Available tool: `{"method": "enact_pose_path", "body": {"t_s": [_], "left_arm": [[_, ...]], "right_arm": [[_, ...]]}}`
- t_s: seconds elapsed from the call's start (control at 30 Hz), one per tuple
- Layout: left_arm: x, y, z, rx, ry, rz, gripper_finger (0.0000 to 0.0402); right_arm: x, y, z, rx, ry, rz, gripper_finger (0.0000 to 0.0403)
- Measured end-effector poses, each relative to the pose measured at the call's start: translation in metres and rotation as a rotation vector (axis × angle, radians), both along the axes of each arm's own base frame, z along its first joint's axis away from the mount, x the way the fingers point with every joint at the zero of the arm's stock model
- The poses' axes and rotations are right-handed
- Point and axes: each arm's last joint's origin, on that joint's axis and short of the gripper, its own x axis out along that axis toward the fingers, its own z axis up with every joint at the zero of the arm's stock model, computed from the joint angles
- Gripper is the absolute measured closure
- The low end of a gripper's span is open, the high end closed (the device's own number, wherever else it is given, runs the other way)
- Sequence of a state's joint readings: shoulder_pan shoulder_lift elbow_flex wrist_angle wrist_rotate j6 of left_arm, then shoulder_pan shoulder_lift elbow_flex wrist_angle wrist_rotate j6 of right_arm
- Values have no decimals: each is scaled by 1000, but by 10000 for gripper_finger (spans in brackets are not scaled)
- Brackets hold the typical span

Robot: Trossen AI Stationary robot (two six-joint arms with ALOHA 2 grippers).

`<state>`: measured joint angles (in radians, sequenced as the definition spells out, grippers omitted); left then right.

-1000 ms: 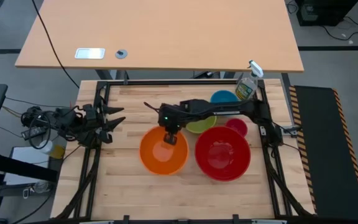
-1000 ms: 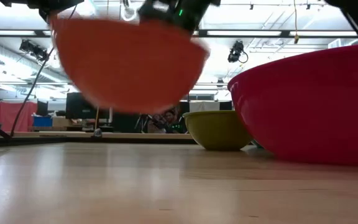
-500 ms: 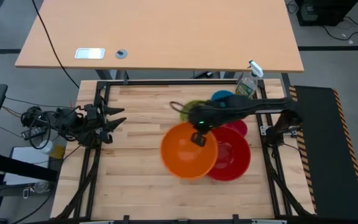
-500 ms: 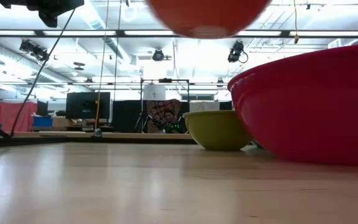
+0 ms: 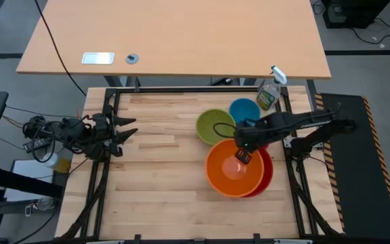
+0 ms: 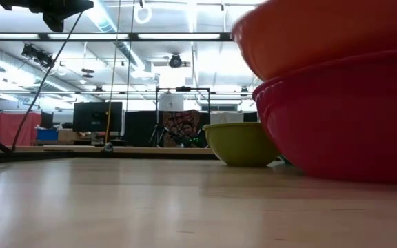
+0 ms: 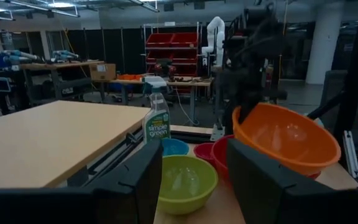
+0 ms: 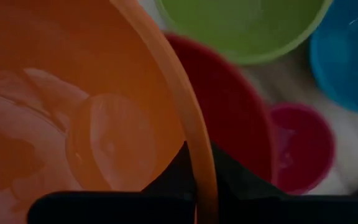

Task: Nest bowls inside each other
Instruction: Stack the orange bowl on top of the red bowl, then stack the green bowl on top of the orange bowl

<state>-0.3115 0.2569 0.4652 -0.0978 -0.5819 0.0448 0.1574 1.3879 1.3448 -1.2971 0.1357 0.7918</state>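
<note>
My right gripper (image 5: 241, 156) is shut on the orange bowl (image 5: 232, 171), which hangs tilted over the large red bowl (image 5: 268, 177). The red bowl rests on its base on the table. Just beyond them stand the lime green bowl (image 5: 213, 125), the blue bowl (image 5: 244, 109) and the small magenta bowl (image 8: 303, 146), which is partly hidden under my right arm in the high view. My left gripper (image 5: 118, 133) waits open at the table's left edge, pointing level toward the bowls. My right gripper pinches the orange bowl's rim (image 8: 194, 158) on the bowl's far side, one finger inside the bowl and one outside. The fingers come from above, pointing steeply down. The bowl hangs tilted (image 7: 288, 140) over the red bowl; whether the two touch I cannot tell.
A clear spray bottle (image 5: 269, 92) with greenish liquid stands at the table's far right corner, close behind the blue bowl. The wood to the left of the bowls (image 5: 161, 169) is bare. A larger desk (image 5: 175, 41) lies beyond the far edge.
My right gripper has carried the orange bowl toward the table's right edge, from beside the red bowl's left to above it. It rose a little and rolled its wrist on the way. The bowl stayed in the hold and now hangs tilted over the red bowl.
</note>
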Motion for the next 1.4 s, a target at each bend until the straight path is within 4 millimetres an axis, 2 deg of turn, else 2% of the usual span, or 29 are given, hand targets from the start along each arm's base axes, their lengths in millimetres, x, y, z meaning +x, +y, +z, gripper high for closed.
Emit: {"method": "enact_pose_path", "body": {"t_s": [0.3, 0.53, 0.63, 0.77, 0.87, 1.0, 1.1, 1.2, 1.27, 1.4], "left_arm": [[2, -1, -1, 6, 17, 0, 221], [5, -2, -3, 11, 32, 0, 221], [7, -2, -3, 13, 38, 0, 221], [8, -3, -4, 17, 48, 0, 221], [8, -3, -4, 17, 48, 0, 221], [8, -3, -3, 15, 38, 0, 221], [8, -3, -2, 18, 33, 1, 221], [8, -3, -2, 17, 28, 1, 221], [8, -3, -2, 17, 28, 1, 221], [8, -3, -1, 15, 21, 1, 221]], "right_arm": [[-25, -5, -51, 60, -54, -65, 375], [-26, -5, -77, 60, -24, -97, 370], [-22, -4, -84, 50, 6, -96, 351], [-18, -4, -91, 59, 43, -89, 303], [-20, -7, -84, 129, 88, -122, 261], [-22, -9, -57, 166, 112, -174, 219], [-19, -10, -36, 123, 65, -181, 204], [-12, -13, -23, 28, -12, -202, 203], [-3, -17, -26, -41, -20, -223, 206], [21, -31, -48, -108, 72, -234, 210]]}}
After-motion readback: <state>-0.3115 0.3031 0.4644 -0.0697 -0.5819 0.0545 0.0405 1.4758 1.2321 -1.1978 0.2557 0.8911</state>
